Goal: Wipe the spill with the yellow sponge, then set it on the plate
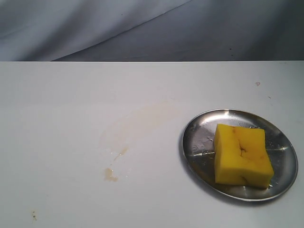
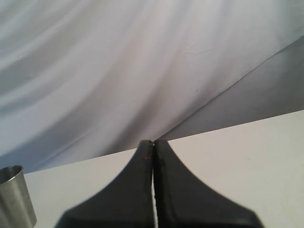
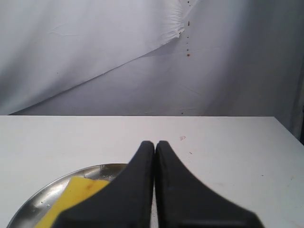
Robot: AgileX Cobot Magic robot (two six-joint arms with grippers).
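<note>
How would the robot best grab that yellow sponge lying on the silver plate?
Probably from straight above, jaws closing on the yellow sponge across two opposite upright sides. It lies flat with its broad face up, and the raised rim of the plate would hinder a sideways approach.

Open table [image 1: 71, 95] across my left, plate [image 1: 199, 137] with yellow sponge [image 1: 242, 154] filling my right, metal cup [image 2: 14, 199] near my left claw [image 2: 153, 145]

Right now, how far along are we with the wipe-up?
Looks nearly finished: the yellow sponge lies on the plate. Nothing is in hand: the left end effector and right end effector are shut, empty. Left: a small orange trace of the spill on the table.
</note>
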